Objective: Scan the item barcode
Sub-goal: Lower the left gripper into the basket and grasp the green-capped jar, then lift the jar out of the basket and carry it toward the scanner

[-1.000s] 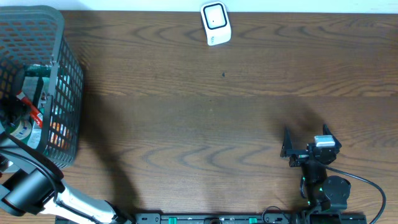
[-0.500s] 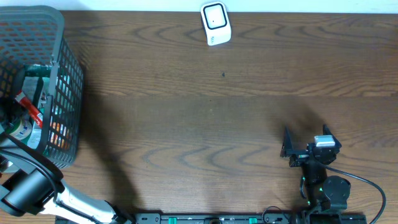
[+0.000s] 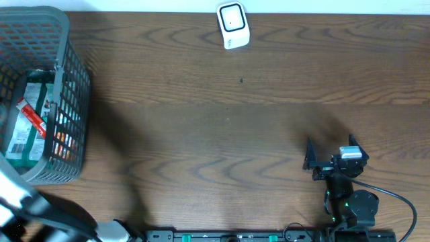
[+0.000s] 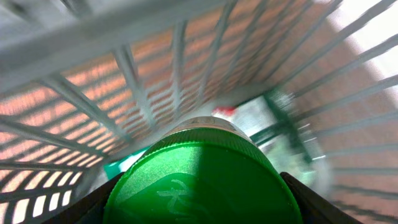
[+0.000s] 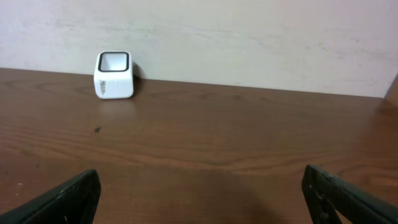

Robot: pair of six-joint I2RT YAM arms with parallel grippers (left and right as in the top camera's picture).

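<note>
A round item with a green lid (image 4: 202,177) fills the bottom of the left wrist view. My left gripper (image 4: 199,196) is shut on it, one dark finger against each side of the lid. The grey wire basket (image 3: 67,60) stands at the table's left end, and its bars (image 4: 143,99) blur past close behind the lid. In the overhead view only a blurred part of the left arm (image 3: 27,202) shows, at the lower left. The white scanner (image 3: 233,25) sits at the table's far edge, also seen as scanner (image 5: 113,74). My right gripper (image 3: 329,146) rests open and empty near the front right.
A green packet (image 3: 27,131) and a red-and-white wrapper (image 3: 32,115) lie in the basket. The brown wooden table (image 3: 222,128) stretches between basket and right arm. A pale wall (image 5: 249,37) stands behind the scanner.
The left arm has pulled back toward the lower-left corner and blurs with motion. The round item seen in the basket earlier no longer shows there. The right arm has not moved.
</note>
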